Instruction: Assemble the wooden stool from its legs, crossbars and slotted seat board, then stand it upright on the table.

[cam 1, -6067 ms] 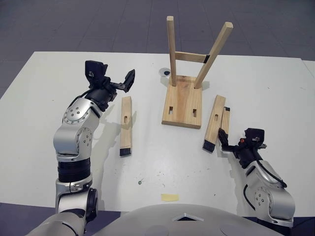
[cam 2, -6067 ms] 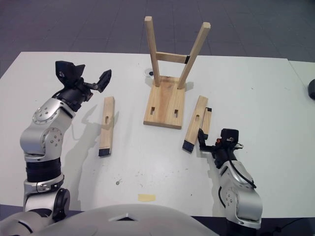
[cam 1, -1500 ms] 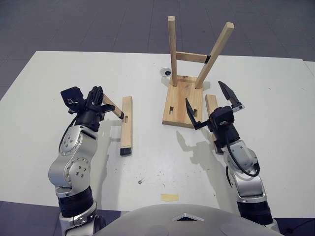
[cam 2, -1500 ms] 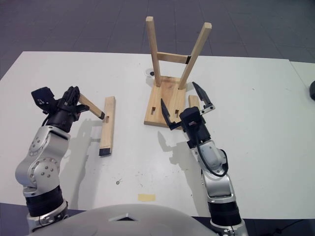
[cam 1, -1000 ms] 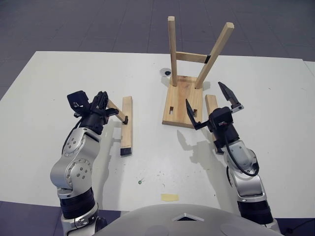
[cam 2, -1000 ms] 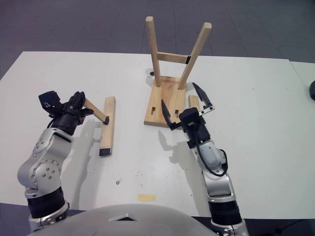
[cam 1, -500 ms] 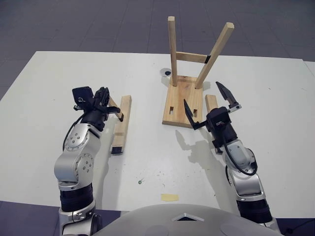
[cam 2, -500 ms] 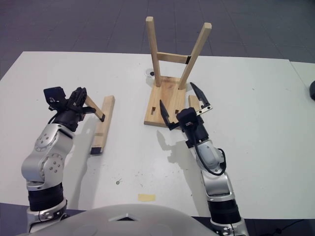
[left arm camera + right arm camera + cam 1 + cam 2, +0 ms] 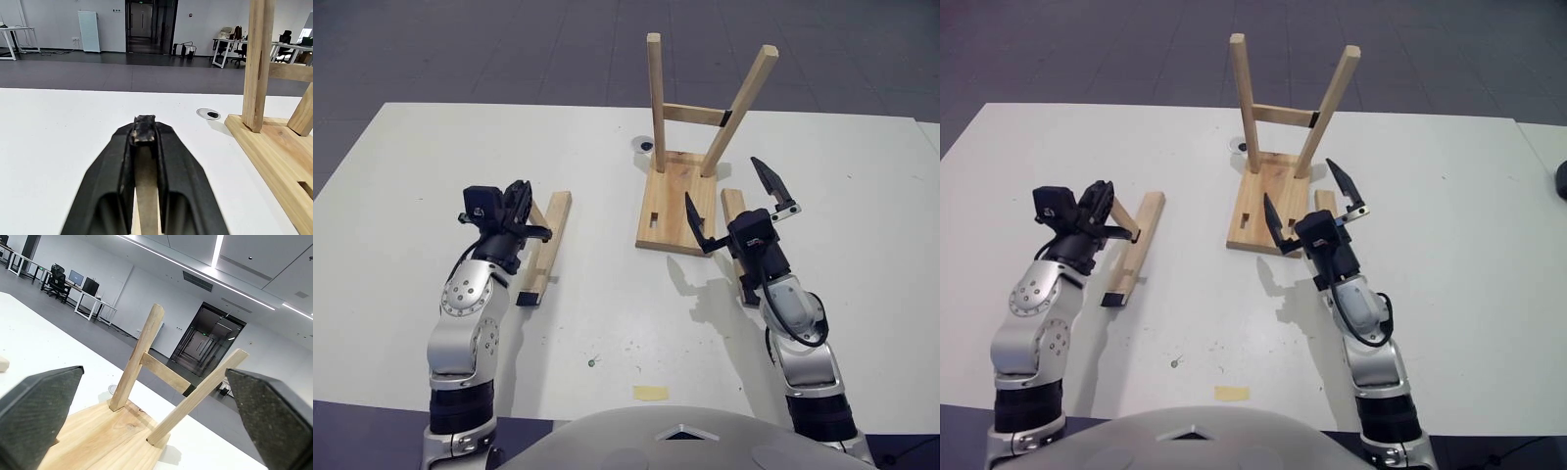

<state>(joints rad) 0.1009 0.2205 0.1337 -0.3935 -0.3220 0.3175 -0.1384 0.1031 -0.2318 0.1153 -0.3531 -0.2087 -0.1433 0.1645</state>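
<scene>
While the left gripper (image 9: 145, 127) hung low over the left part of the white table (image 9: 411, 157), its two black fingers (image 9: 110, 181) were pressed together on a thin crossbar (image 9: 145, 191), and the dark end of that crossbar stuck out just beyond the fingertips. From the head camera I saw the crossbar's other end right at the side of a loose leg (image 9: 548, 238), which lay flat on the table with its black-capped end toward me. I could not tell whether the crossbar sat in the slot of this leg or only touched it. My right gripper (image 9: 735, 204) was spread wide and had hold of nothing. It hovered at the near right corner of the slotted seat board (image 9: 674, 191), with one finger over the near edge of the board and the other pointing up and away. Under it I saw the far end of a second loose leg (image 9: 1325, 200), lying just beside the right edge of the board. The seat board lay flat near the middle of the table, with two open slots (image 9: 652, 219) on its near side. On its far side two legs (image 9: 653, 98) stood up, the right one leaning outward, and a fitted crossbar (image 9: 691, 114) joined them about halfway up. A round cable hole (image 9: 643, 144) was just beside the far left corner of the board, and a small yellow note (image 9: 651, 393) lay near the front edge of the table
</scene>
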